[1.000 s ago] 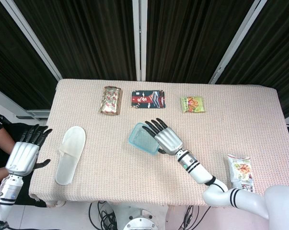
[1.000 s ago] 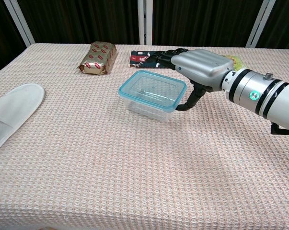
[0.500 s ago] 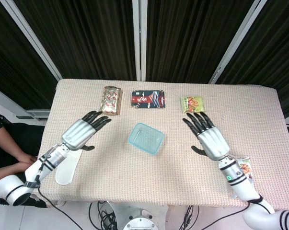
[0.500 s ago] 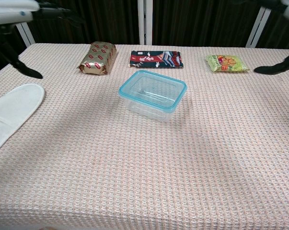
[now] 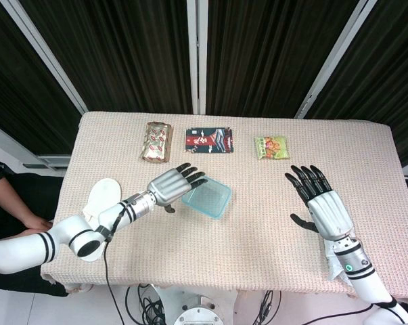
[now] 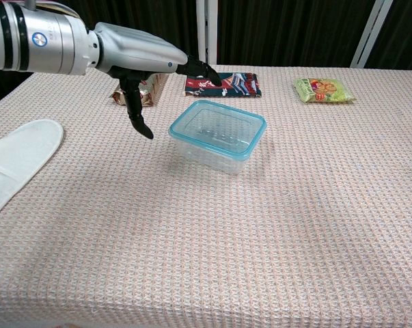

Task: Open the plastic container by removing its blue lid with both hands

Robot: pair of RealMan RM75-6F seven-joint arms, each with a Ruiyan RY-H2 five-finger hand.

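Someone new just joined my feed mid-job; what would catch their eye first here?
Probably the clear plastic container with its blue lid, mid-table, and the left hand hovering open at its left edge. The right hand hangs open well off to the right, away from the container.

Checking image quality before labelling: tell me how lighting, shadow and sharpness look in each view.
Head view: even overhead light, sharp throughout; the clear plastic container with the blue lid shows no glare. Chest view: soft light, a faint shadow on the beige woven tablecloth beside the container; the left hand is close to the lens and looms large, yet stays sharp.
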